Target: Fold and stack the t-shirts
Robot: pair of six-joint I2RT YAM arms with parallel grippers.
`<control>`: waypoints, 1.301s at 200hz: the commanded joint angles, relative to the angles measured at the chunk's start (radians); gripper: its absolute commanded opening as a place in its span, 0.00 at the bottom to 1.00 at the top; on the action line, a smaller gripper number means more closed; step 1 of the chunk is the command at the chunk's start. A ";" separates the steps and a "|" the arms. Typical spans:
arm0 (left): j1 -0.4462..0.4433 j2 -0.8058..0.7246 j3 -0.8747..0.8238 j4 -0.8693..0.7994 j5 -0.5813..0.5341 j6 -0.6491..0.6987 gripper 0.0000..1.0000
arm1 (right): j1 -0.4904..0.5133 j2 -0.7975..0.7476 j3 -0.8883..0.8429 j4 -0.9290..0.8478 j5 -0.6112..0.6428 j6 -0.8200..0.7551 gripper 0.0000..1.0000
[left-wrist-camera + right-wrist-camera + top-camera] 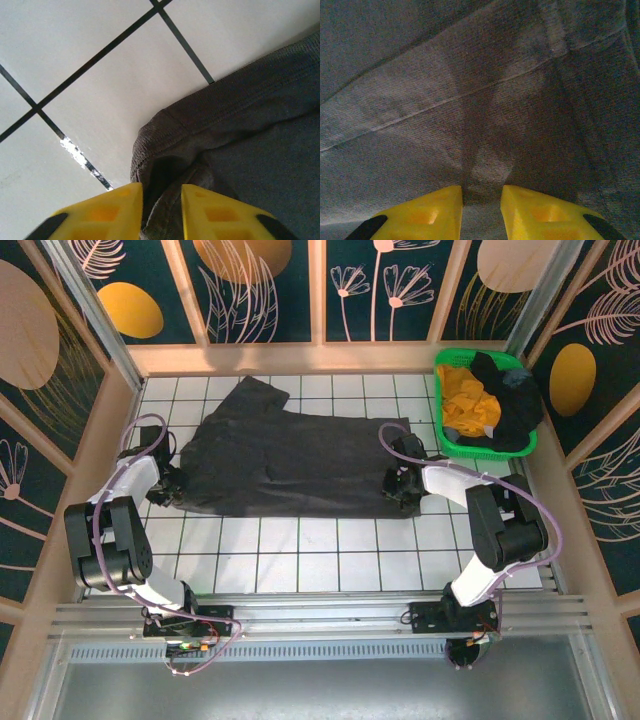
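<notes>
A charcoal-black t-shirt (290, 460) lies spread across the white tiled table (300, 555). At its lower left corner, my left gripper (172, 483) has its yellow fingers part open above a bunched fold of the hem (150, 145); in the left wrist view the left gripper (162, 210) shows cloth between its jaws. My right gripper (403, 485) sits at the shirt's right edge. In the right wrist view the t-shirt (470, 75) creases toward the right gripper (481, 210), which pinches it. A mustard-yellow t-shirt (465, 400) and a black one (510, 395) are heaped in the basket.
A green mesh basket (480, 452) stands at the back right corner, close to the right arm. Tall wood-framed walls stand at the back and sides of the table. Bare tiles run along the front, between the shirt and the arm bases.
</notes>
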 commanded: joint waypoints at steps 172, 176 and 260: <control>0.003 -0.047 -0.032 -0.022 0.031 -0.043 0.24 | 0.005 0.059 -0.012 -0.067 0.030 0.004 0.30; 0.003 -0.049 -0.029 -0.022 0.032 -0.043 0.24 | 0.004 0.059 -0.011 -0.066 0.030 0.005 0.30; 0.004 -0.056 -0.026 -0.032 0.039 -0.044 0.16 | 0.005 0.065 -0.010 -0.066 0.026 0.005 0.30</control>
